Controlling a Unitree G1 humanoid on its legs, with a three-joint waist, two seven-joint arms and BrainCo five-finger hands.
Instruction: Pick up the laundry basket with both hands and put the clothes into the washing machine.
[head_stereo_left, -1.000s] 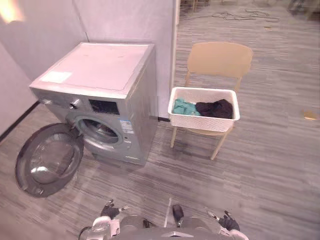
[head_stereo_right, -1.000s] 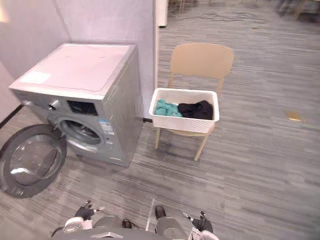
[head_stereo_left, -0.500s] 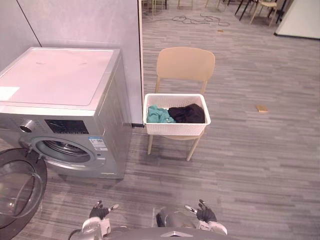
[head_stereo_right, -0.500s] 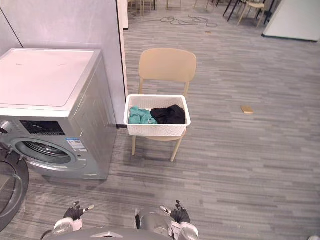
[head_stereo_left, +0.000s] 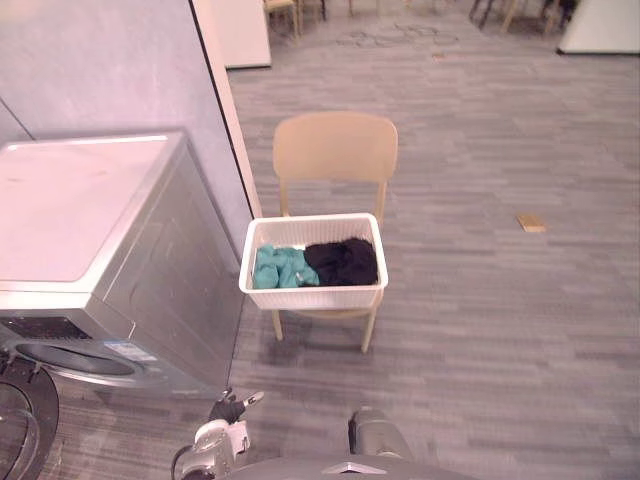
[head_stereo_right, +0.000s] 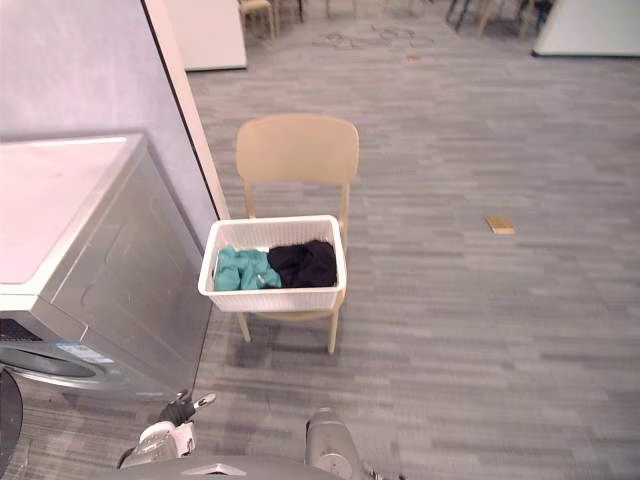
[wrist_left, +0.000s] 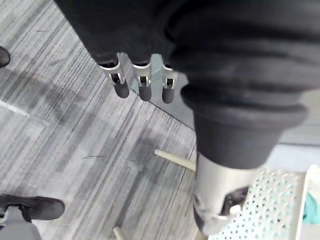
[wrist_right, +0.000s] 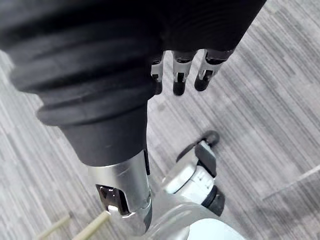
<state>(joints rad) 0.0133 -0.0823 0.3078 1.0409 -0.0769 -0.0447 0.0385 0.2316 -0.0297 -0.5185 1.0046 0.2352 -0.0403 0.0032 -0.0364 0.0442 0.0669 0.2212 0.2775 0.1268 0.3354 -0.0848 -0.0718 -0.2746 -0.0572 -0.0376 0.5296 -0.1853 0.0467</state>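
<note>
A white laundry basket (head_stereo_left: 313, 293) rests on the seat of a beige chair (head_stereo_left: 335, 150), with a teal garment (head_stereo_left: 277, 268) and a black garment (head_stereo_left: 344, 260) inside. The grey washing machine (head_stereo_left: 90, 250) stands to the left of the chair, its round door (head_stereo_left: 14, 425) swung open at the lower left. My left hand (head_stereo_left: 228, 409) hangs low near the floor, well short of the basket, its fingers (wrist_left: 141, 82) straight and holding nothing. The wrist view of my right hand (wrist_right: 181, 70) also shows straight fingers with nothing in them.
A grey partition wall (head_stereo_left: 110, 70) rises behind the machine and ends beside the chair. A small tan object (head_stereo_left: 530, 222) lies on the grey plank floor to the right. Open floor stretches between me and the chair.
The whole picture has shifted, so the camera has moved: the machine now sits further left and the chair with the basket is nearer the middle. Both hands stay low, holding nothing.
</note>
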